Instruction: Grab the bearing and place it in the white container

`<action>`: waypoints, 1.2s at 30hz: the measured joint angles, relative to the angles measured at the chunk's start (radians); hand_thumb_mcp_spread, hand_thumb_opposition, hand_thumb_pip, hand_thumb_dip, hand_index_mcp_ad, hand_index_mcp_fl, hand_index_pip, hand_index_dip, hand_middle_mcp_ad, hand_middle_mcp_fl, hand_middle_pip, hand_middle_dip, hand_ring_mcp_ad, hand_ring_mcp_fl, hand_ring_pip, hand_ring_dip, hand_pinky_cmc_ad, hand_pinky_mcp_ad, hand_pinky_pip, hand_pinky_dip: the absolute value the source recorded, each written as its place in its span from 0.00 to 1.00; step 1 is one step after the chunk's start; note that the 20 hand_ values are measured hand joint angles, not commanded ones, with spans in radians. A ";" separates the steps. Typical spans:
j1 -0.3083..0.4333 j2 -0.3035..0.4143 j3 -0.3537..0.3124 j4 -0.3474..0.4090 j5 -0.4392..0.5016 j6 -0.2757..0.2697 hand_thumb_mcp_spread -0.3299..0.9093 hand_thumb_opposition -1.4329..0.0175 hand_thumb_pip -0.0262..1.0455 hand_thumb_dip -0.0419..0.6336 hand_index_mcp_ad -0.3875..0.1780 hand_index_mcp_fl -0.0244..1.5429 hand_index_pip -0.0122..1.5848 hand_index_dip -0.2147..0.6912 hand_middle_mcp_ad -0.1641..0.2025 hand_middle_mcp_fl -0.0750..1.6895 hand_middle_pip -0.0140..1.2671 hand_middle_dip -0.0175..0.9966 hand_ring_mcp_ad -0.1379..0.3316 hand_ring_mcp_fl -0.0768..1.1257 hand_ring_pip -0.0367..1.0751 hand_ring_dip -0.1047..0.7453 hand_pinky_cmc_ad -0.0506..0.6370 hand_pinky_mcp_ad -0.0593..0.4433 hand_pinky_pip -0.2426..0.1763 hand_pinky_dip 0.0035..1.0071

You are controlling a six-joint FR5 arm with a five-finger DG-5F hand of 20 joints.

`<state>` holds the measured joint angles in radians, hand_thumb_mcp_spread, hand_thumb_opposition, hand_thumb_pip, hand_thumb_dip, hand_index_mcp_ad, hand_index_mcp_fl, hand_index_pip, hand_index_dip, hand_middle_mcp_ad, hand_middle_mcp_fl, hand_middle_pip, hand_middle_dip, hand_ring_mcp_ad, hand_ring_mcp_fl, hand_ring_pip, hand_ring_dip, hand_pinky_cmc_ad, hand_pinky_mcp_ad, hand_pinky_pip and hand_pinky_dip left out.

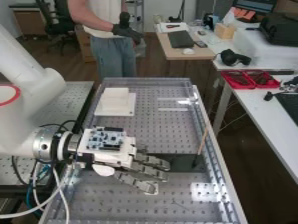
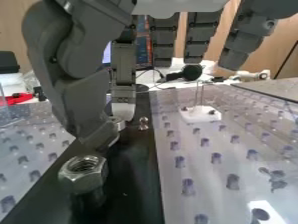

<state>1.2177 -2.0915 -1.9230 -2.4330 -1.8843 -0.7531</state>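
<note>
Hand open over the dark bar, bearing beside the thumb

High view: the dark grey, many-jointed hand (image 1: 143, 172) is over the perforated grey metal bench (image 1: 166, 209), pointing from left to right. Fingers apart and nearly straight. A flat black bar (image 1: 183, 163) runs out from beneath it towards the bench's right side. White, square, shallow container (image 1: 114, 104) on the far left of the bench, beyond the hand and apart from it. Thin wooden stick (image 1: 201, 144) at right, slanting up by the bar's end.

Wrist view: small, round, shiny metal bearing (image 2: 118, 123) just beside the thumb's tip, partly hidden; cannot tell whether they touch. Small silvery metal piece (image 2: 144, 123) near it, on the bar. Large silver hex nut (image 2: 84, 171) lying flat on the same bar.
</note>
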 joint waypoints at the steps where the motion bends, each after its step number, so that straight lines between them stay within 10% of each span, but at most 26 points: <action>1: 0.000 0.000 0.000 0.000 0.000 0.000 0.63 0.38 0.57 0.57 0.48 0.10 0.86 0.51 0.66 0.06 0.12 0.19 0.58 0.08 0.12 0.19 0.57 0.65 0.40 0.17; 36: -0.001 -0.007 0.014 -0.011 -0.011 -0.007 0.63 0.38 0.55 0.57 0.48 0.14 0.86 0.49 0.65 0.06 0.12 0.19 0.55 0.08 0.13 0.20 0.57 0.64 0.40 0.17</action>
<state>1.2169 -2.0980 -1.9093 -2.4444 -1.8954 -0.7604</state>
